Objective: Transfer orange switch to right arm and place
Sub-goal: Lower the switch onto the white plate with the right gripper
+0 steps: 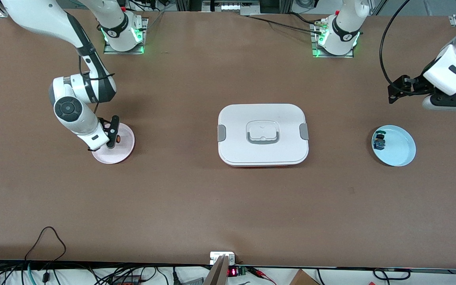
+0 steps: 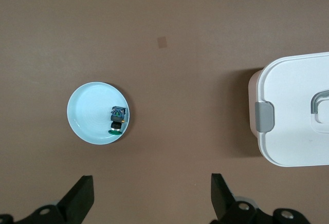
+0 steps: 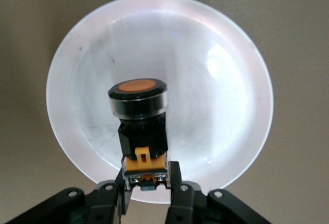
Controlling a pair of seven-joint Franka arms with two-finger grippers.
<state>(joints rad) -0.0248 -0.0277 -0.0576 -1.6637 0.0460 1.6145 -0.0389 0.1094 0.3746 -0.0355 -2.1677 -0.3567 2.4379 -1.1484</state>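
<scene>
The orange switch (light, rigid) is clamped at its base by the right gripper over the pink plate, six o'clock side; left gripper waits, fingers apart.

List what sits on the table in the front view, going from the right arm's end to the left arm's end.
Pink plate under the right gripper holding the orange switch → white lidded box → blue plate with the blue-green switch.
</scene>
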